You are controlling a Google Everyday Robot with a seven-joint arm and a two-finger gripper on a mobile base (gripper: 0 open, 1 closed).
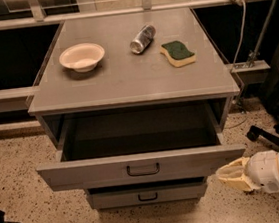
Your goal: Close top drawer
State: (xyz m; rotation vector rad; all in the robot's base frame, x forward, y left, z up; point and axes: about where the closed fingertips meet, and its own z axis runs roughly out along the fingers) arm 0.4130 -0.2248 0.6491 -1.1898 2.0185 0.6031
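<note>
The top drawer (142, 168) is a wide grey metal drawer, pulled far out of the grey cabinet, its deep box empty and dark inside. Its flat front has a small dark loop handle (143, 170) at centre. My gripper (231, 173), cream-coloured at the end of a white arm, is at the lower right, its tip right at the right end of the drawer front, at about the same height. Contact cannot be told.
A shorter drawer front (147, 195) sits below. On the cabinet top (126, 80) lie a white bowl (82, 56), a silver can on its side (142, 38) and a green-yellow sponge (178, 52). A chair base (270, 136) and cables stand at the right on speckled floor.
</note>
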